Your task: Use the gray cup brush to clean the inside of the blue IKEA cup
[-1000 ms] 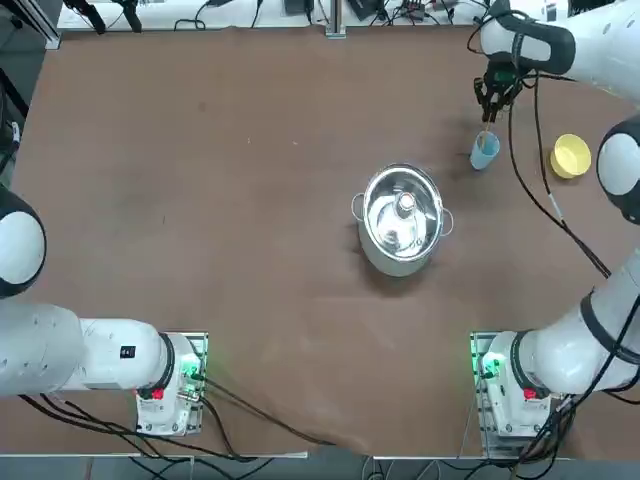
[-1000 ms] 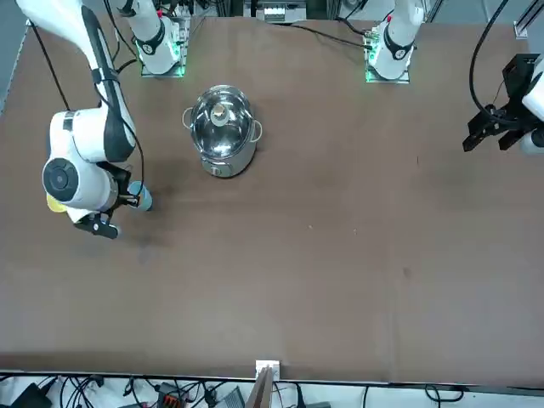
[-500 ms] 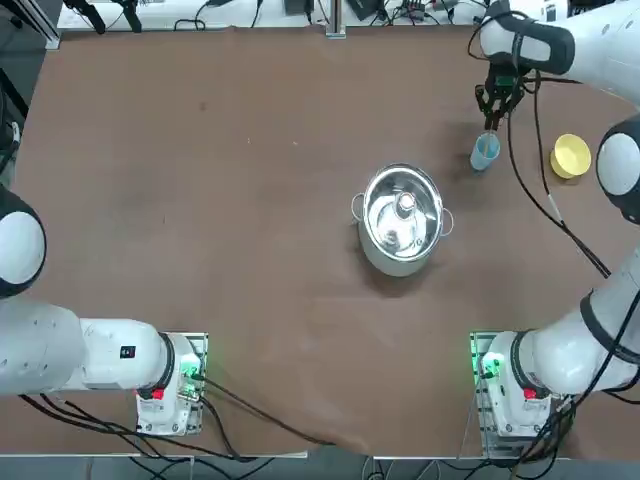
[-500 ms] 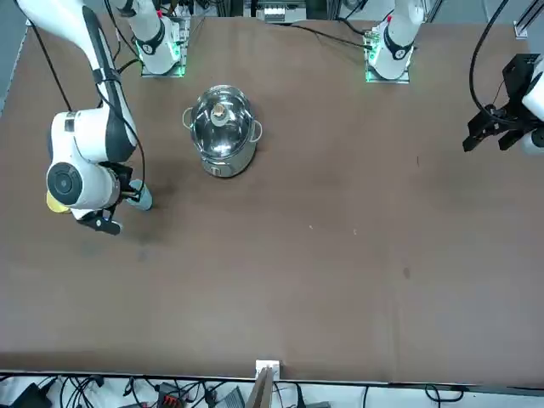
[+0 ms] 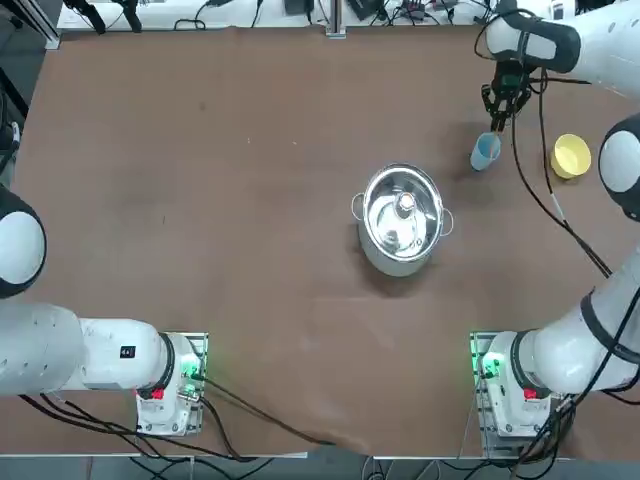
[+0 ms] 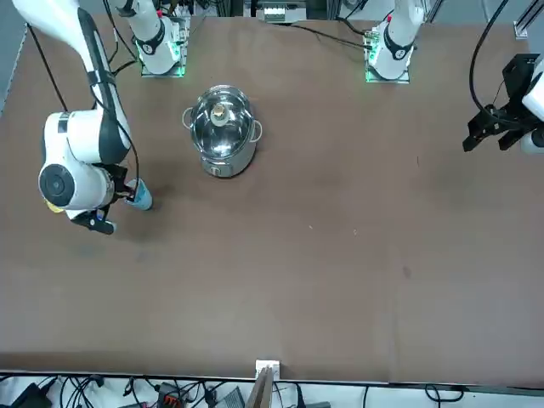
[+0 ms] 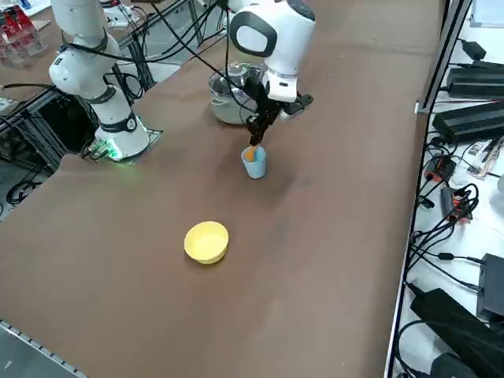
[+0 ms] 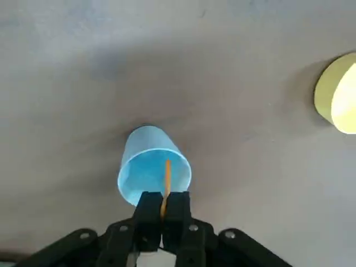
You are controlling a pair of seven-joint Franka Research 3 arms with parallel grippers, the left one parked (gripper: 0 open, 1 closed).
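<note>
Look first at the gray cup brush (image 8: 166, 181): you see only its thin orange-tan handle, standing up out of the blue IKEA cup (image 8: 151, 163), with its lower end inside the cup's mouth; the gray head is hidden from you. The right pincer (image 8: 162, 216) is clamped tight on the handle's upper end, its two fingers pressed together on the stick, and it hangs just above the cup's rim, pointing down. The cup stands upright on the brown bench (image 5: 250, 220), well in from the far edge on your robot's right side; in the top view it (image 5: 484, 151) sits just below the pincer (image 5: 497, 117). Near it, further out to the right, a yellow cup (image 5: 570, 156) lies on the bench, well apart from the blue one. Toward the middle of the bench you find a steel pot (image 5: 402, 220) with two small handles, standing apart from both cups.
</note>
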